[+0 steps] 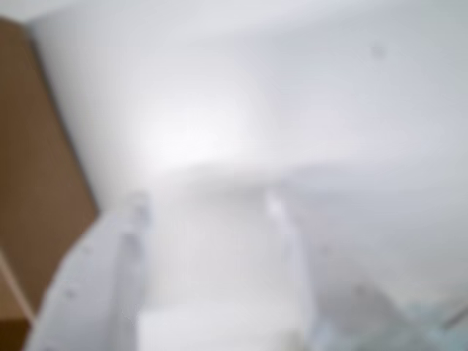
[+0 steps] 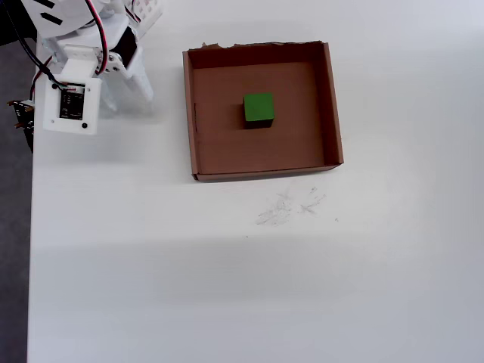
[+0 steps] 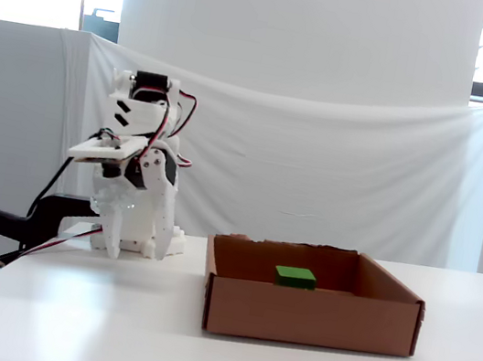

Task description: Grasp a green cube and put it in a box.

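Smooth green cube [image 2: 259, 109] sits in shallow cardboard box [image 2: 333, 113]; claw [image 1: 208, 201] spread, empty.

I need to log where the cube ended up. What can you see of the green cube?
The green cube is a small, plain-faced, bright green block. It rests flat on the floor of the box, near its middle and clear of all four walls. The fixed view shows only its top above the near wall. Nothing else touches it; the gripper is away to the box's left in the overhead view.
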